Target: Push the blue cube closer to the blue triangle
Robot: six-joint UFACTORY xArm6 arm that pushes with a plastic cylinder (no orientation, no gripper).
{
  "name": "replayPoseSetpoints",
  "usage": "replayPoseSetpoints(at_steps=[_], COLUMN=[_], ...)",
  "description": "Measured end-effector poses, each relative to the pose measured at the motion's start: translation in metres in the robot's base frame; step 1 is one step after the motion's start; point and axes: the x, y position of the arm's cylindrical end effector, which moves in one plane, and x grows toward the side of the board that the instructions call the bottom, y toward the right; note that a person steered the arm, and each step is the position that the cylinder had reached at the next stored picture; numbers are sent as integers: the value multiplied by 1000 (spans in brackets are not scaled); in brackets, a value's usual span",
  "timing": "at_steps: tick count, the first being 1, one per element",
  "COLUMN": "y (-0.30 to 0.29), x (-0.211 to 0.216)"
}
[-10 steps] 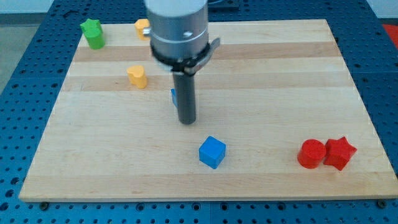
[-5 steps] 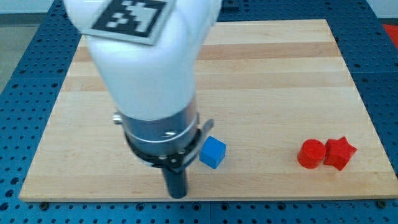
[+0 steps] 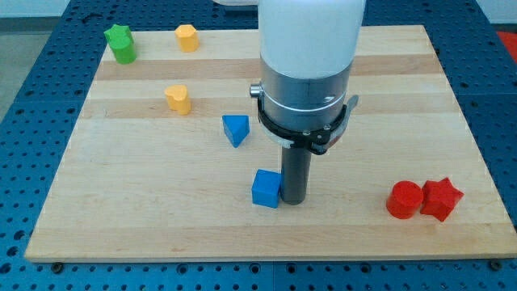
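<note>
The blue cube lies on the wooden board, below the middle. The blue triangle lies up and a little left of it, a short gap away. My tip stands on the board right against the cube's right side, at the cube's level. The arm's white and grey body rises above the rod and hides part of the board's top middle.
A yellow heart-shaped block and a yellow block lie at upper left, with a green star-like block in the top left corner. A red cylinder and a red star-like block sit at lower right.
My tip swung from the cube's lower left round to its right side. The blue cube has shifted slightly left and turned. The blue triangle, hidden before, now shows.
</note>
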Motion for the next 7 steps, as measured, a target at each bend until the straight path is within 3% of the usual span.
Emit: replayPoseSetpoints(at_steps=[3,7], y=[-22,-23], x=[25,-56])
